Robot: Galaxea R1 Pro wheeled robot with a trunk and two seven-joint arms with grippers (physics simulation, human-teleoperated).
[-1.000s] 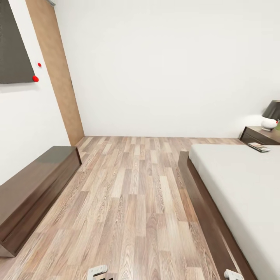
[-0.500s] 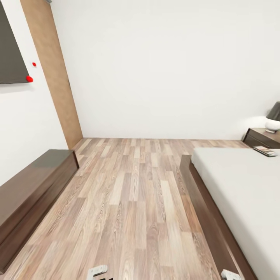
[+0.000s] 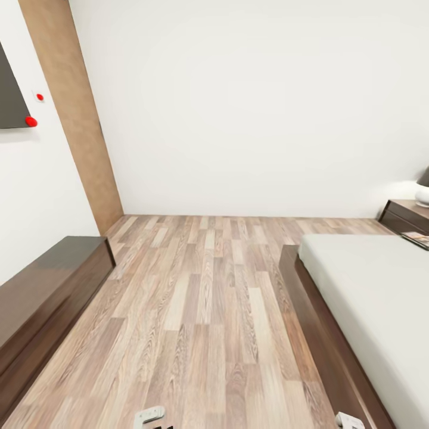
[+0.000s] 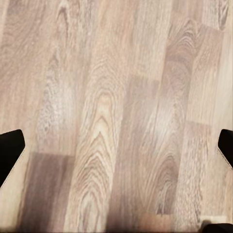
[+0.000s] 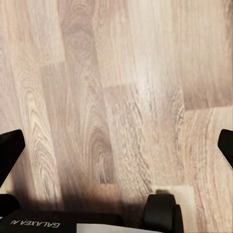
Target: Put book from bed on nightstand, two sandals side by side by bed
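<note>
— What's changed?
— Everything is spreading outward in my head view; I'm moving forward, and the book (image 3: 418,239) is sitting at the frame's edge on the bed (image 3: 369,286) by the nightstand (image 3: 407,215).
— Your tools?
— Both are hanging wide apart, empty, over the floor (image 3: 208,310).

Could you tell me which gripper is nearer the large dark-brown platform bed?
Right. The right gripper is beside the large dark-brown platform bed; the left gripper is over open floor further away.

Head view, right edge: light-grey mattress on dark-brown bed base (image 3: 310,298), dark-brown wooden nightstand (image 3: 405,215) and small flat item, possibly the book (image 3: 419,239), all cropped. Left edge: dark wall panel (image 3: 9,89) cropped.
</note>
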